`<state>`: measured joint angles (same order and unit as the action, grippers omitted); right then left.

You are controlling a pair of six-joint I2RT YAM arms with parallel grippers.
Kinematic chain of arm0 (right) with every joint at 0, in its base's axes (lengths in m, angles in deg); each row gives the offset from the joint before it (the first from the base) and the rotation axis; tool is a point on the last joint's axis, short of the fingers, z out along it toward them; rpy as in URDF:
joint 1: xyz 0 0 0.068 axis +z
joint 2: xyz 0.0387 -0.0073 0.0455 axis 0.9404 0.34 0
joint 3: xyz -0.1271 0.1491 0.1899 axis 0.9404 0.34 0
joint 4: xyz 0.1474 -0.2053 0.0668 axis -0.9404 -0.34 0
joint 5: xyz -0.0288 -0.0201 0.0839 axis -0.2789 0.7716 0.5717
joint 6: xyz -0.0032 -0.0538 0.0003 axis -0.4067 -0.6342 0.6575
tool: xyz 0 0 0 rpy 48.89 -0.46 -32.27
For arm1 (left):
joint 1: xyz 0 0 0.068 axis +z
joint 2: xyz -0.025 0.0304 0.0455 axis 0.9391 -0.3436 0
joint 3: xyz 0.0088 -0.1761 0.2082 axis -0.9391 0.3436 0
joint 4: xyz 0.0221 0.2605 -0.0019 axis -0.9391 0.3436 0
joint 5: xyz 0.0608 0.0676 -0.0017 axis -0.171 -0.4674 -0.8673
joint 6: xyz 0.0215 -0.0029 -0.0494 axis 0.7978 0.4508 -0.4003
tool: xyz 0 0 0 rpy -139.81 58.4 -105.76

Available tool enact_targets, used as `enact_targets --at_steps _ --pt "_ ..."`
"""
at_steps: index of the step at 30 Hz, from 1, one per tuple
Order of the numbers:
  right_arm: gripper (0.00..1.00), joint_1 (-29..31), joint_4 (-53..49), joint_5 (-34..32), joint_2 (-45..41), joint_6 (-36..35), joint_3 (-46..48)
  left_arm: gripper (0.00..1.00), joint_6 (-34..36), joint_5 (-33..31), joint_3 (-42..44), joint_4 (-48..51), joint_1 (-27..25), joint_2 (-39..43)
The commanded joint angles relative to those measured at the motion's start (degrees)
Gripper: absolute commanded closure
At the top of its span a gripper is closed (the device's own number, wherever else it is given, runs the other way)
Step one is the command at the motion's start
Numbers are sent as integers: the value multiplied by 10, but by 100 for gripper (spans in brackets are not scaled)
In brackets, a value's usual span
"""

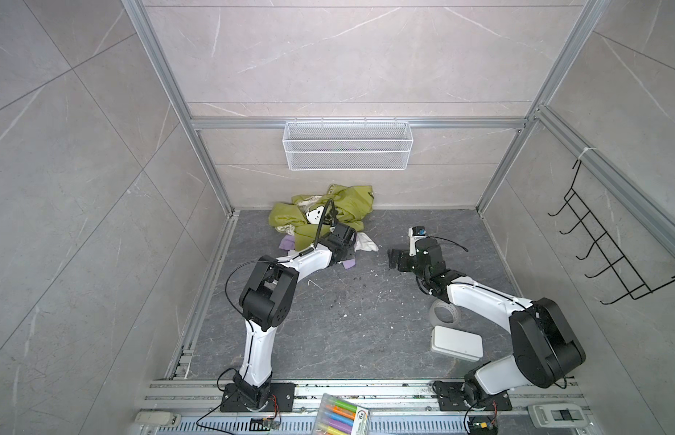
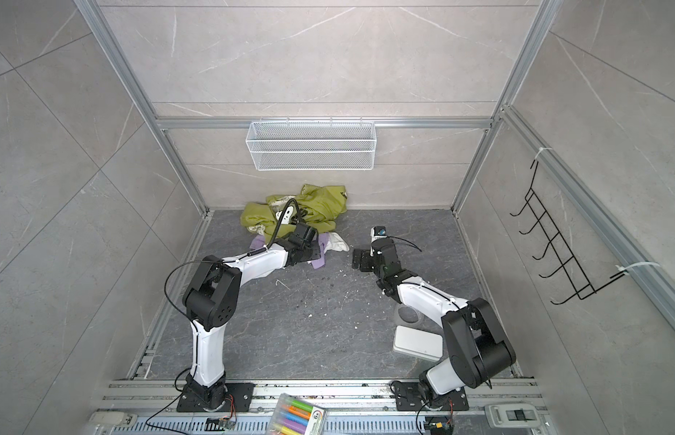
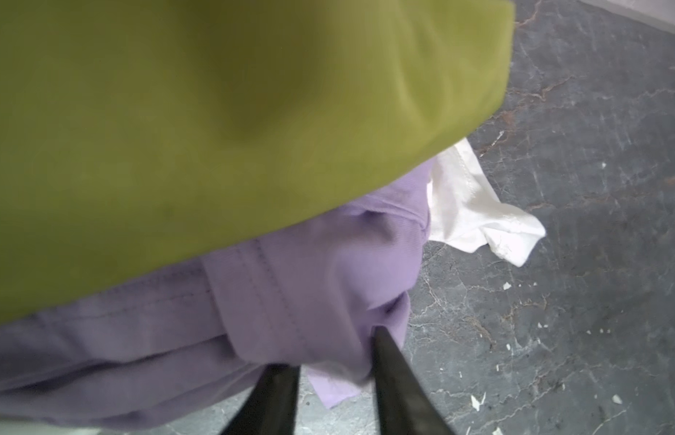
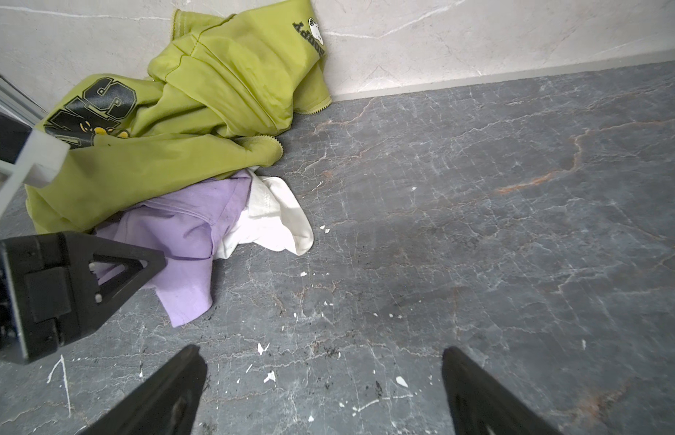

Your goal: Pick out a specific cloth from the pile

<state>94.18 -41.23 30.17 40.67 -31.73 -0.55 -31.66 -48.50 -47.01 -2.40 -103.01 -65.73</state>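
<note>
three garments in the pile (image 1: pixel 320 211), heaped at the far edge of the bench (image 1: pixel 366 331), toward its far left corner. most of the cloth (image 3: pixel 309 282) buried under the olive-green garment (image 4: pixel 215 94); only its near margin out on the bench, touching the white garment (image 4: pixel 279 214) on the side toward the right arm (image 1: pixel 479 297). hence, probably, a low approach from the near side: gets at the one exposed margin without lifting the green layer.

left gripper (image 3: pixel 334 350) down at bench level, jaws narrow, a stitched lavender fold bunched between them and one fingertip (image 3: pixel 388 361) dented into the fabric. reads as a pinch on the cloth; firmness not to be judged. left arm (image 1: pixel 309 260) stretched forward from the near edge, elbow raised, forearm sloping down to the pile's near fringe in both top views.

right gripper (image 4: pixel 322 352) spread wide and empty, low over bare bench, well apart from the pile, fingers pointed down. right arm folded back on itself. kept clear, perhaps, to leave room, or ready to pin the green garment if dragged along.
</note>
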Motion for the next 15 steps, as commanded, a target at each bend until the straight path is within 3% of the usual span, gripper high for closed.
enact_targets --at_steps 1,12,15 --pt "0 5 -2 2 1 -1 -16 75 15 -14 -24 -7 5 0" --pt "0 4 -9 -12 -21 -11 -3 98 27 -22 -21 -1 9 21" --pt "0 4 -2 -1 -24 -11 0 100 30 -27 -21 1 10 36"
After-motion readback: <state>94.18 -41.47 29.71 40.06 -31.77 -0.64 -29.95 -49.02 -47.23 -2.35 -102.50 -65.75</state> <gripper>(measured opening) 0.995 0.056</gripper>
